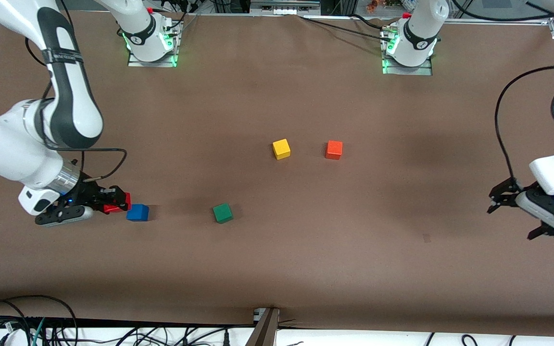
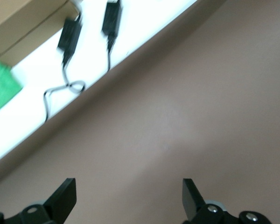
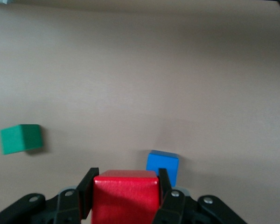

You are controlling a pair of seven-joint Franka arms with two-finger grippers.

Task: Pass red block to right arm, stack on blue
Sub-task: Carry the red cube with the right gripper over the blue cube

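My right gripper is shut on the red block and holds it well above the table, just beside the blue cube, on the side toward the right arm's end of the table. In the right wrist view the red block fills the gap between the fingers, and the blue cube stands on the table just past it, apart from it. My left gripper is open and empty over the left arm's end of the table. The left wrist view shows its fingertips wide apart over bare table.
A green cube stands on the table beside the blue cube, toward the middle; it also shows in the right wrist view. A yellow cube and an orange cube stand mid-table. Power adapters lie off the table edge.
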